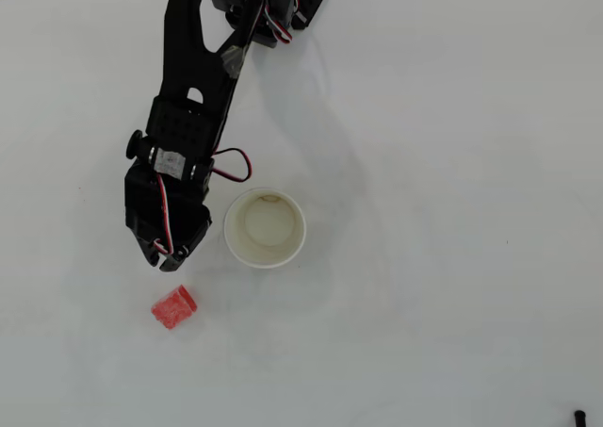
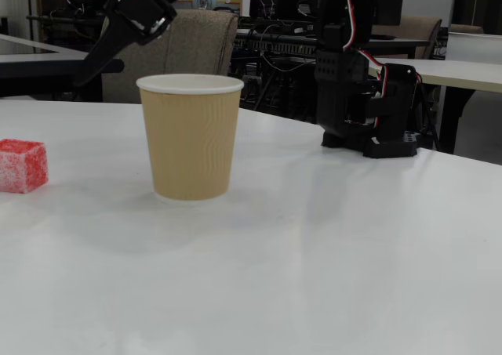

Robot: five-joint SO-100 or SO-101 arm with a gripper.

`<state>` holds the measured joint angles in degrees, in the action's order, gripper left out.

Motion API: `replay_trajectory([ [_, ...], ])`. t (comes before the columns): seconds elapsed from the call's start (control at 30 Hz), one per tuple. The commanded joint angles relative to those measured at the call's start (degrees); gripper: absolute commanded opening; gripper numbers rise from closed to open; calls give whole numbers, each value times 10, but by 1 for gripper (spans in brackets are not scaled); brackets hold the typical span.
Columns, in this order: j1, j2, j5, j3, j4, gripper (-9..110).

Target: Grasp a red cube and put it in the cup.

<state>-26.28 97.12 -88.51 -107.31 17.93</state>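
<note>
The red cube (image 1: 174, 306) lies on the white table, left of and nearer than the cup in the overhead view; the fixed view has the cube (image 2: 22, 165) at its left edge. The cup (image 1: 265, 227) stands upright with nothing inside, and its tan side (image 2: 190, 135) faces the fixed camera. My black gripper (image 1: 160, 261) hangs in the air, tilted steeply down, just left of the cup and a short way above the cube in the picture. Its fingers lie close together with nothing between them. The fixed view shows the gripper (image 2: 83, 76) above cup height, pointing down to the left.
The arm's base (image 2: 365, 96) stands on the table behind the cup to the right. A small dark object (image 1: 578, 416) sits at the overhead view's bottom right corner. Chairs and desks fill the background beyond the table.
</note>
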Motion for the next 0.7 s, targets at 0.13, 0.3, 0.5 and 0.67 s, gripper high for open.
replay_trajectory([
  [0.13,0,-21,-5,88,2,1],
  [0.3,-2,-49,-7,121,2,1],
  [0.5,14,-47,-11,123,9,1],
  [0.67,40,-34,-11,119,20,1],
])
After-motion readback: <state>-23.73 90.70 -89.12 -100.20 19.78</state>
